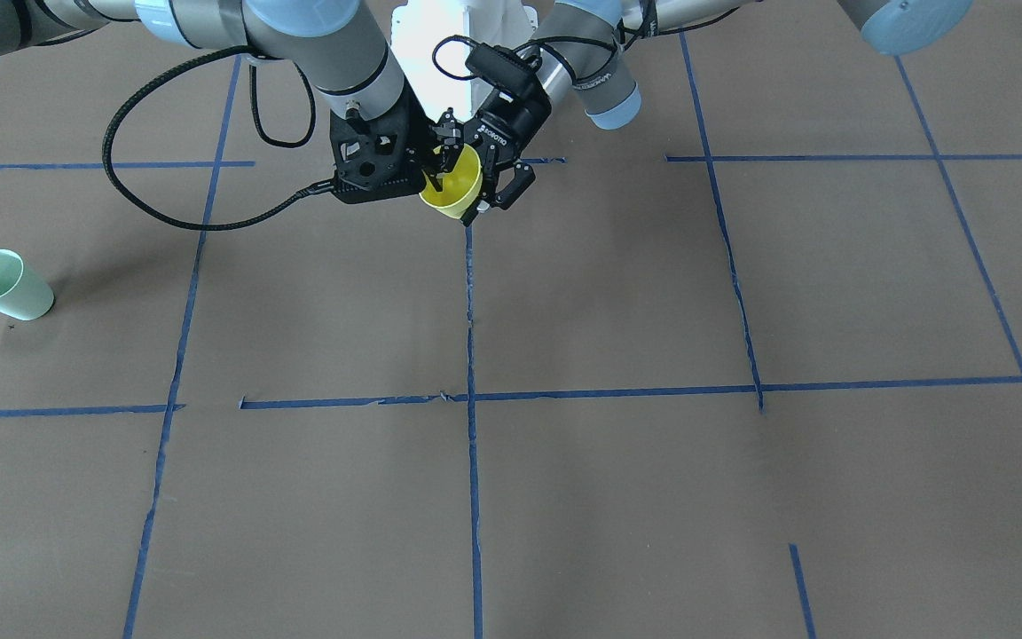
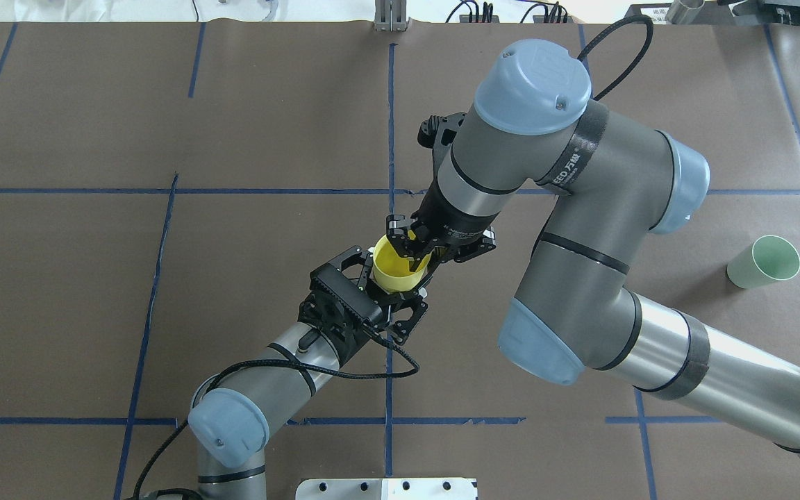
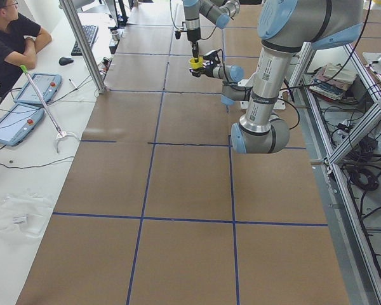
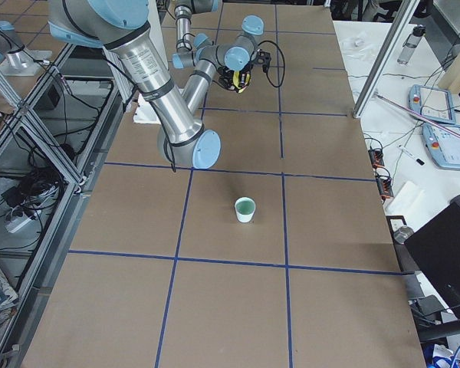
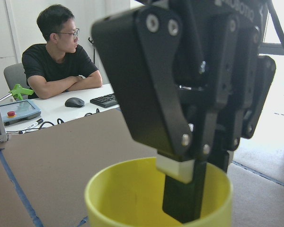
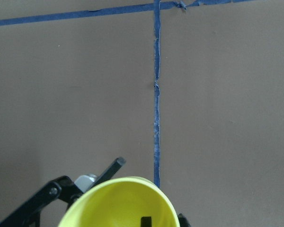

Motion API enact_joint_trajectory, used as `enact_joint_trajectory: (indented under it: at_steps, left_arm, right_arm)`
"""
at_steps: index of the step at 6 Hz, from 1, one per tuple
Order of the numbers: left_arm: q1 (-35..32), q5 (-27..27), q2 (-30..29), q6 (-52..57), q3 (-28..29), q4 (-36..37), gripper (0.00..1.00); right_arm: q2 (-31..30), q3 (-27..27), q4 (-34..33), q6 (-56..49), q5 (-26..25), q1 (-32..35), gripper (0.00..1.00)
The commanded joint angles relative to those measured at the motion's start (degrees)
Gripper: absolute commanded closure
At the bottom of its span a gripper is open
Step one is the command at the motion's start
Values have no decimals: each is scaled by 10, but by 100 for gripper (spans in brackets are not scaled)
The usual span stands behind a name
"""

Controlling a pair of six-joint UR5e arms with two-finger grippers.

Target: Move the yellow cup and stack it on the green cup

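Observation:
The yellow cup (image 1: 453, 191) hangs in the air over the table's middle, near the robot's base, held by my left gripper; it also shows in the overhead view (image 2: 396, 272). My left gripper (image 2: 392, 286) grips the cup's body from the side. My right gripper (image 2: 410, 253) comes down from above and is closing on the rim, with one finger (image 5: 182, 198) inside the cup. The green cup (image 2: 764, 262) stands alone, upright, on the table far out on my right side, and shows at the left edge of the front view (image 1: 5, 284).
Blue tape lines (image 1: 471, 390) divide the brown table into squares. An operator (image 3: 9, 38) sits at a side desk beyond the table's far edge, with teach pendants (image 3: 35, 89) on it. A metal plate (image 2: 386, 488) lies at the near edge by my base.

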Motion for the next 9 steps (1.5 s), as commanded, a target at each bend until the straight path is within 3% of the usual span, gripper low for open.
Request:
enact_joint_trajectory:
  at_steps: [1, 2, 3, 5, 7, 9]
  left_arm:
    - [0, 2, 1, 0, -3, 0, 16]
    - [0, 16, 1, -1, -2, -1, 7]
    - [0, 17, 1, -1, -3, -1, 4]
    - [0, 19, 1, -1, -4, 0, 0]
    - [0, 19, 2, 0, -6, 0, 0]
    - [0, 19, 2, -1, -6, 7, 1]
  right_arm:
    - [-13, 0, 37, 3, 1, 0, 80]
    - [-13, 1, 38, 3, 1, 1, 97]
    - [-13, 2, 38, 4, 1, 1, 100]
    - [-13, 5, 38, 15, 0, 5, 100]
    - [-16, 5, 39, 69, -2, 58, 100]
    - [-96, 44, 39, 68, -7, 147, 100]
